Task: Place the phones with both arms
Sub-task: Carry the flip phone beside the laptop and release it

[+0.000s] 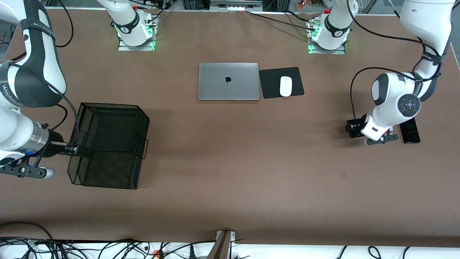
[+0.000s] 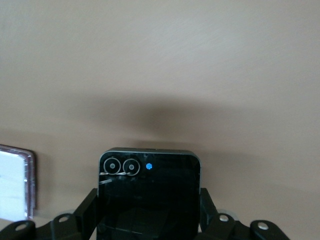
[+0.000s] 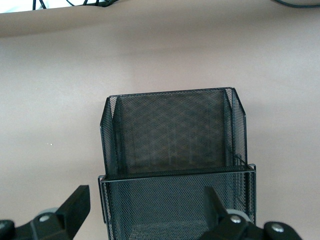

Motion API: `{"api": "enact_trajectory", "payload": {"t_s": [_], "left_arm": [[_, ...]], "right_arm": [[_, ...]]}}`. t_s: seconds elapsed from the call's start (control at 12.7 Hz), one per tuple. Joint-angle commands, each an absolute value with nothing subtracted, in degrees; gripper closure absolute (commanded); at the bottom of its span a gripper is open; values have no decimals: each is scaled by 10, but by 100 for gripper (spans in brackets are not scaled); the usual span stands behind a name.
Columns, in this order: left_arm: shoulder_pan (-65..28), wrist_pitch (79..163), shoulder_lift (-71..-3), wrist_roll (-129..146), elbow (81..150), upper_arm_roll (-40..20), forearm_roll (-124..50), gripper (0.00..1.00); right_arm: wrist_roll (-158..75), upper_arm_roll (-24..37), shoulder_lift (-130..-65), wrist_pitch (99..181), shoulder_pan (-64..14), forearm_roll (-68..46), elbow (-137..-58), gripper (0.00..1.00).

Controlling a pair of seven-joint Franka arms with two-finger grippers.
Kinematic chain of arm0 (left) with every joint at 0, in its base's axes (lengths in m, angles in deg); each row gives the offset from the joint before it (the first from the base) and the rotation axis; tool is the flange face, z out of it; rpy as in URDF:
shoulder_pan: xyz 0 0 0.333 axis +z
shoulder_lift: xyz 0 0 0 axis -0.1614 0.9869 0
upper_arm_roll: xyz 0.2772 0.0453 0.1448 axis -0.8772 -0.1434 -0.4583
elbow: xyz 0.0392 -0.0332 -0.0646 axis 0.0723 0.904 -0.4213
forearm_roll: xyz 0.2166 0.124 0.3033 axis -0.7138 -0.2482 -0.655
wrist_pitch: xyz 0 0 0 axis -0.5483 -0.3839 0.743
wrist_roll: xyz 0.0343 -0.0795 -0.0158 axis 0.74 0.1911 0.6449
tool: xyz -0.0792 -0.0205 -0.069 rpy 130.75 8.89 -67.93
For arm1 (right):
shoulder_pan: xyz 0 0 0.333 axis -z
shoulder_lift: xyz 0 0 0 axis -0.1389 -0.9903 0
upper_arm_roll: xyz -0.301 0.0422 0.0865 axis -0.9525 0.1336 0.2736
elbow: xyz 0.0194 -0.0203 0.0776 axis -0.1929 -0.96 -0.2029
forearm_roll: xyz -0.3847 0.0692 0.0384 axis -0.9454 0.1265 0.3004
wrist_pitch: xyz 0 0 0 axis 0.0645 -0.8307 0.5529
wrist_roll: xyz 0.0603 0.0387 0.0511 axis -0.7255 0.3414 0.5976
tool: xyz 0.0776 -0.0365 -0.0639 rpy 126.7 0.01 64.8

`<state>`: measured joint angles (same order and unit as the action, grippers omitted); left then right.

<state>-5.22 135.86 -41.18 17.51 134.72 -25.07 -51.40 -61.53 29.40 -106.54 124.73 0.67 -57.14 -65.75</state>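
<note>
Since your left end effector is clenched on the small squarish black phone at the left arm's end of the surface, keep it held firmly so it doesn't slip. It's glossy, with two camera rings and a blue dot. Your right end effector waits, released, over the black mesh basket. A pale phone lies just beside.

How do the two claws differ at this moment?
The left claw is shut on the small squarish black phone low at the table; the right claw stands open, holding nothing. The left is at its own arm's end; the right hangs over the black mesh basket. Both are black and two-fingered.
</note>
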Motion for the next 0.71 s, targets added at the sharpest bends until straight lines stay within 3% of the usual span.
{"api": "enact_trajectory", "payload": {"t_s": [0.0, 0.63], "left_arm": [[-137, 1281, -345, 250, 1225, -253, -510, 100], [-398, 1269, -181, 430, 972, -254, -422, 100]], "right_arm": [[-614, 296, -1047, 1250, 13, -561, -678, 0], [-614, 296, -1047, 1250, 13, -561, -678, 0]]}}
